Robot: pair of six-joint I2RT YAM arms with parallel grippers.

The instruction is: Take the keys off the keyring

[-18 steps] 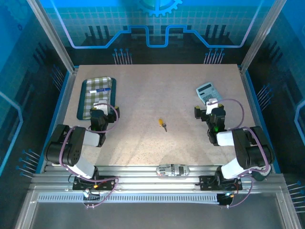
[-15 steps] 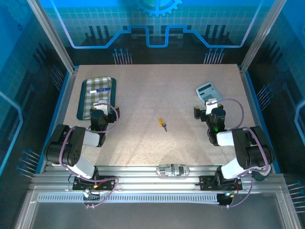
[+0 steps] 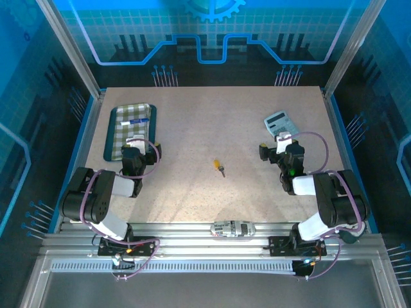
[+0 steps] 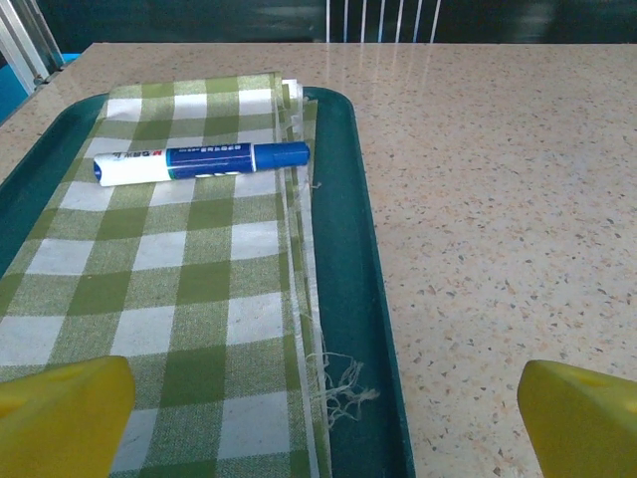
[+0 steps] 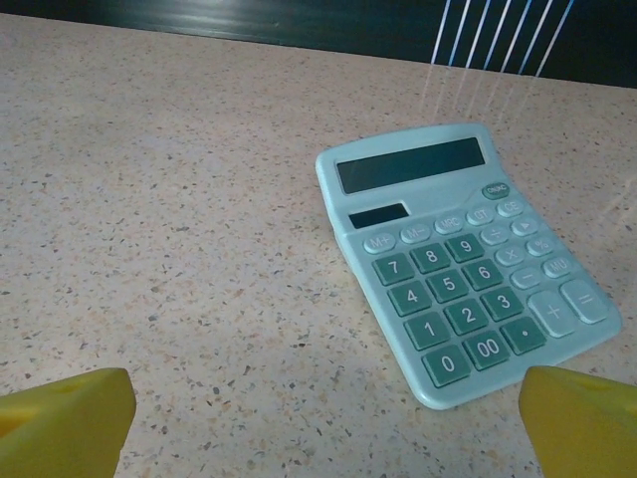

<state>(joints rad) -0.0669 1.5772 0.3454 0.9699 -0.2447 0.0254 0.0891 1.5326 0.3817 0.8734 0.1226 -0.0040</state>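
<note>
Right gripper (image 3: 277, 144) nudged slightly leftward, near calculator (image 5: 463, 259); left gripper (image 3: 141, 146) unmoved by tray (image 4: 343, 234). Both jaws spread wide, nothing held. keys (image 3: 222, 171) touching keyring (image 3: 216, 164) mid-table, well apart from both arms. Judgement: approach barely begun, separation not started.

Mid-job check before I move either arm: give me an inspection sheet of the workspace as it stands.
Surface: speckled table, nothing spilled.
Job's things: keys and keyring lie together mid-table, between the arms; too small to tell if joined.
Clutter: calculator far right; tray far left holding checked cloth, marker on top.
Grippers: left gripper open over the tray's near right corner; right gripper open short of the calculator; both empty.
Cables: purple cables loop over each wrist.
Surroundings: blue-lit enclosure walls, metal rails at near edge.
</note>
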